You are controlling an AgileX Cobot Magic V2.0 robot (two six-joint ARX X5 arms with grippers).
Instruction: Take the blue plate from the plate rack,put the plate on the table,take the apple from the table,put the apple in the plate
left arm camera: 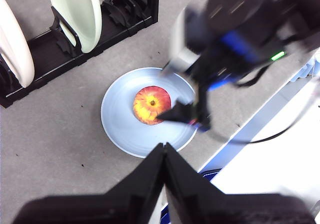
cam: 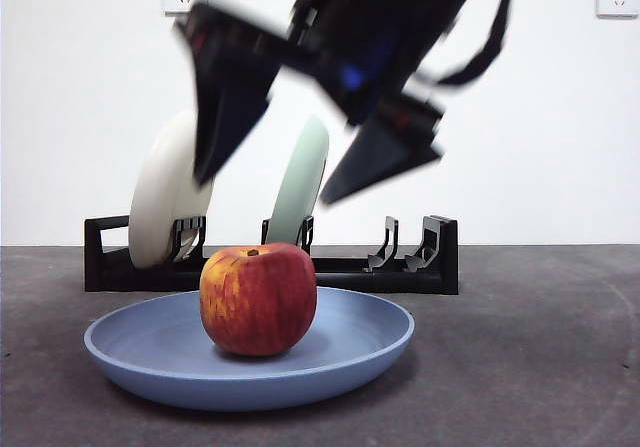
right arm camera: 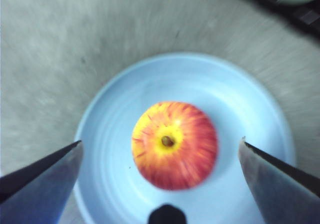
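Front view shows the right claw (cam: 315, 167) hanging blurred above the apple (cam: 258, 299), tilted, its two jaws spread wide and holding nothing. The apple sits upright in the middle of the blue plate (cam: 370, 352), which lies flat on the surface (cam: 540, 347) just in front of the plate rack (cam: 440, 257). Only the left wrist view shows the left claw (left arm camera: 165, 146), raised well above the near edge of the plate with its jaws pressed together and empty. A cream-white plate (cam: 165, 192) and a pale green plate (cam: 300, 187) stand upright in the rack.
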